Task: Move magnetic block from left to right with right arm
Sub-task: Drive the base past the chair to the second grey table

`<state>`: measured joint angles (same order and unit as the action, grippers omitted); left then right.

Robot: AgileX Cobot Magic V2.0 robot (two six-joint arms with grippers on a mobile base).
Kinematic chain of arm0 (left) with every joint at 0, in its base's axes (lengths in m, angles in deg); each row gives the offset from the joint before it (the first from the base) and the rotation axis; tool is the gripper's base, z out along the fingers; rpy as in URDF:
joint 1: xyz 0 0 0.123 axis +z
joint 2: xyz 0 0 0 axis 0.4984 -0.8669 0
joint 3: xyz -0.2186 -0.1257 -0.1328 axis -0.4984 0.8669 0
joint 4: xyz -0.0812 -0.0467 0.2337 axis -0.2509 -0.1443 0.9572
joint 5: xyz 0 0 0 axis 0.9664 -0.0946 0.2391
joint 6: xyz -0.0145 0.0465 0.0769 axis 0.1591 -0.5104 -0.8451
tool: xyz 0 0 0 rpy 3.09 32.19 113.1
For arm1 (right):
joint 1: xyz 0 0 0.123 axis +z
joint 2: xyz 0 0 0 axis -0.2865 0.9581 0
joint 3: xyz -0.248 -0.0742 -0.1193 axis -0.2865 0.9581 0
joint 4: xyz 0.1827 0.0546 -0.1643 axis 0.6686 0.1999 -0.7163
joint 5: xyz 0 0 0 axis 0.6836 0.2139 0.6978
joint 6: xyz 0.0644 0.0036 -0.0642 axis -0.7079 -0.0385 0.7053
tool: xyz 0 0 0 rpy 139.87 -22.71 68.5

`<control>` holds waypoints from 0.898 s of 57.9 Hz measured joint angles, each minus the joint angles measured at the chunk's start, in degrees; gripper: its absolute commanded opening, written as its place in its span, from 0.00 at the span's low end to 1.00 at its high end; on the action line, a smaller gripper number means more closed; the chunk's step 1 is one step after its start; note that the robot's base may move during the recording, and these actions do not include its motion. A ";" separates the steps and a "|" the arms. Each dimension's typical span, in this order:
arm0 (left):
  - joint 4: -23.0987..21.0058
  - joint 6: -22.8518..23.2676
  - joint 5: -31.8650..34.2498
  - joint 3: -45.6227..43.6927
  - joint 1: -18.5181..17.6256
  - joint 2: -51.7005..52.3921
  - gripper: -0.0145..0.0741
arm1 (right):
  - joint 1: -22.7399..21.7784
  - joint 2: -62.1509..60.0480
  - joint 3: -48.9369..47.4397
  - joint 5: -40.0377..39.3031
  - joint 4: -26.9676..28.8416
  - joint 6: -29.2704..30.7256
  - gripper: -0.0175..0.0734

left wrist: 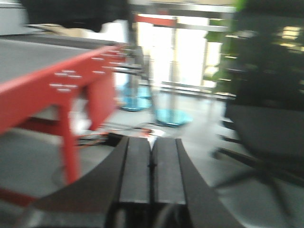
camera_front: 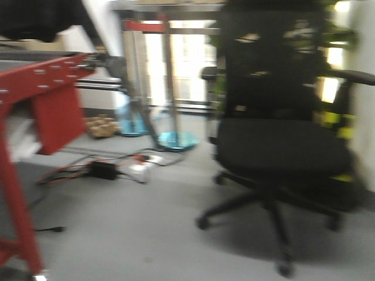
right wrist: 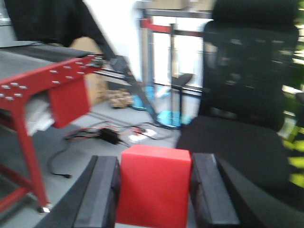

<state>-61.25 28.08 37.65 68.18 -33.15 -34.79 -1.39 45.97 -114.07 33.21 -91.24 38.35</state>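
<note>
Table [right wrist: 47, 78], red-framed, stands at far left. Left claw [left wrist: 152, 164] is pressed fully together, holding nothing. Right claw [right wrist: 155, 190] clamps the magnetic block [right wrist: 154, 183] between both fingers, above the floor [right wrist: 80, 159]. A black office chair [right wrist: 247, 109] stands right.

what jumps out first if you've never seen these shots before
First the red magnetic block, filling the bottom of the right wrist view, clamped between the black fingers of the right gripper. Next the big black office chair on the right of the front view, with the red table frame at the left edge. In the left wrist view the left gripper is shut on nothing.
</note>
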 measured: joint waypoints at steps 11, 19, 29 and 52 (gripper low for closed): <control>0.00 0.00 0.00 0.00 0.00 0.00 0.02 | 0.00 0.00 0.00 0.04 0.00 0.00 0.42; 0.00 0.00 0.00 0.00 0.00 0.00 0.02 | 0.00 0.00 0.00 0.04 0.00 0.00 0.42; 0.00 0.00 0.00 0.00 0.00 0.00 0.02 | 0.00 0.00 0.00 0.04 0.00 0.00 0.42; 0.00 0.00 0.00 0.00 0.00 0.00 0.02 | 0.00 0.00 0.00 0.04 0.00 0.00 0.42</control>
<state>-61.25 28.08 37.65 68.18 -33.15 -34.79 -1.39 45.97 -114.07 33.25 -91.24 38.35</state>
